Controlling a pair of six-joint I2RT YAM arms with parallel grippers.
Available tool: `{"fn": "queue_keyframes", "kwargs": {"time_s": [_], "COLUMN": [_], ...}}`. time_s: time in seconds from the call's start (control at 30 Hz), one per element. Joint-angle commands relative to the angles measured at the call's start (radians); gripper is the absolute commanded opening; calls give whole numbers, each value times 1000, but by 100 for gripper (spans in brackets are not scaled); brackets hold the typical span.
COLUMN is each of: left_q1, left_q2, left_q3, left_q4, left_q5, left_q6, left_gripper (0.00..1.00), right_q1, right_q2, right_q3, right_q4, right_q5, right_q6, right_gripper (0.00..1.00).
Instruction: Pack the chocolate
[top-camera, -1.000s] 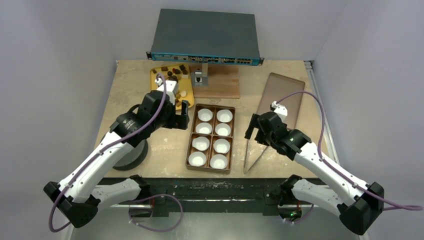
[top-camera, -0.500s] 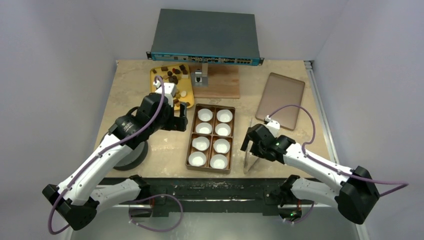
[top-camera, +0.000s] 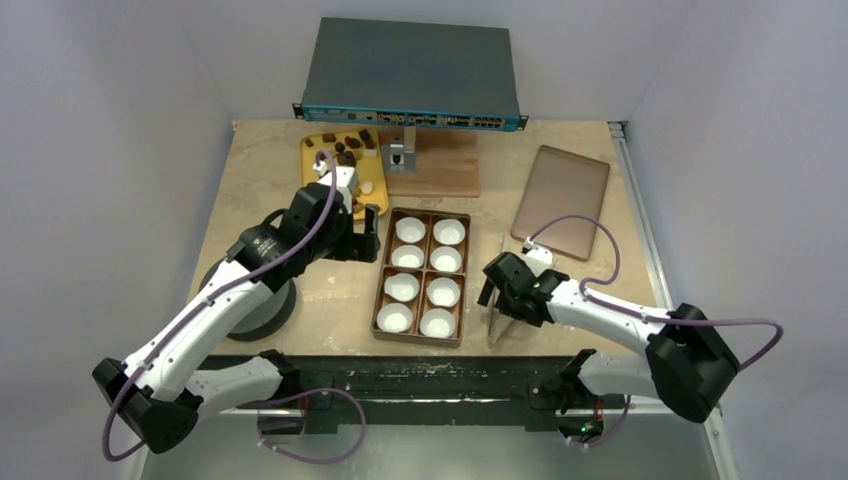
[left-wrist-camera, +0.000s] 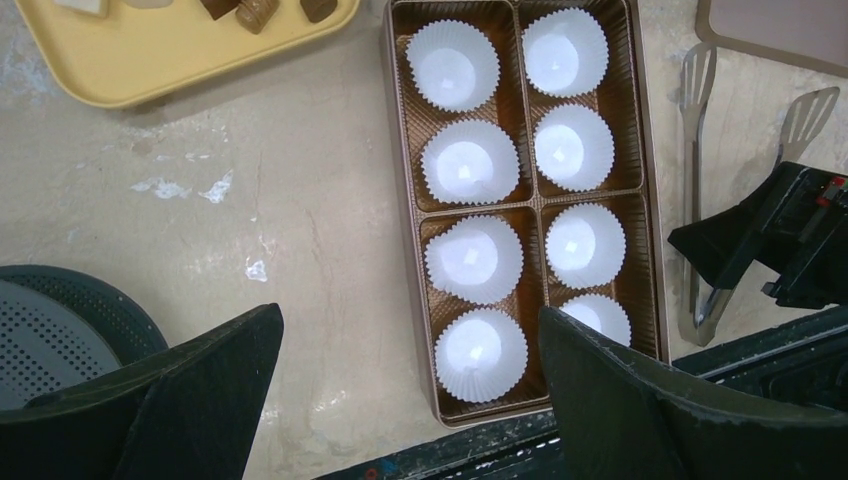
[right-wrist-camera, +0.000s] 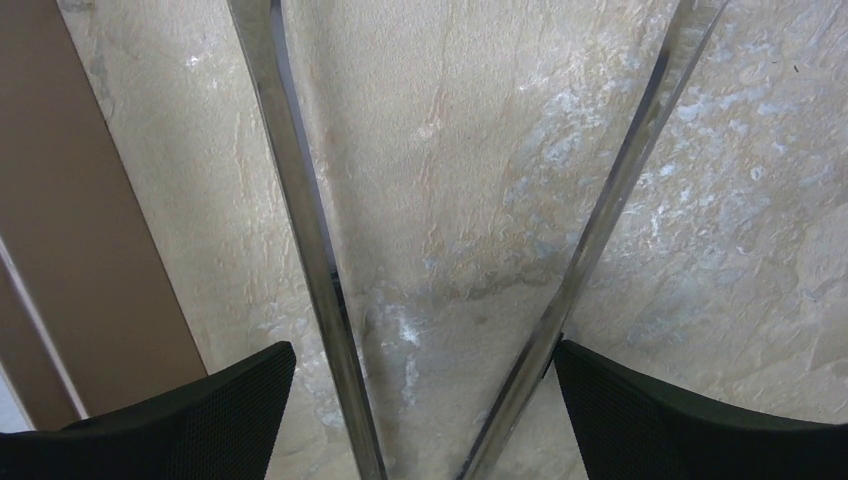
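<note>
The chocolate is several small brown and tan pieces on a yellow tray at the back left; a few show at the top of the left wrist view. The brown box holds eight white paper cups, all empty. My left gripper is open and empty, hovering between tray and box. My right gripper is open and low over metal tongs. Both tong arms lie between its fingers.
A flat brown lid lies at the back right. A grey network switch and a brown board stand at the back. A dark round perforated object sits near left. The box's side is just left of the tongs.
My right gripper has moved nearer and slightly left, coming down over the tongs. My left gripper has barely shifted.
</note>
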Motion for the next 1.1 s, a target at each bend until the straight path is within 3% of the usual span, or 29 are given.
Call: {"fn": "queue_keyframes", "kwargs": {"time_s": [0.0, 0.23, 0.47, 0.63, 0.8, 1.07], "left_q1": [9, 5, -31, -35, -34, -34], "left_q2": [14, 28, 79, 88, 84, 63], "left_q3": [9, -19, 12, 27, 37, 19], "left_q4": [19, 83, 115, 113, 87, 82], "left_q5": [30, 131, 146, 151, 141, 141], "left_q6": [-28, -8, -28, -23, -10, -2], "left_gripper": [100, 100, 100, 100, 100, 100], "right_q1": [4, -21, -245, -344, -431, -491], "right_q2": [29, -20, -219, -149, -45, 76], "right_q3": [-1, -3, -35, -3, 39, 44], "right_q4": [64, 61, 15, 10, 43, 161], "right_q5": [45, 52, 14, 17, 38, -16], "right_q6": [-7, -17, -101, -121, -141, -180], "right_gripper": [99, 99, 99, 97, 70, 39]}}
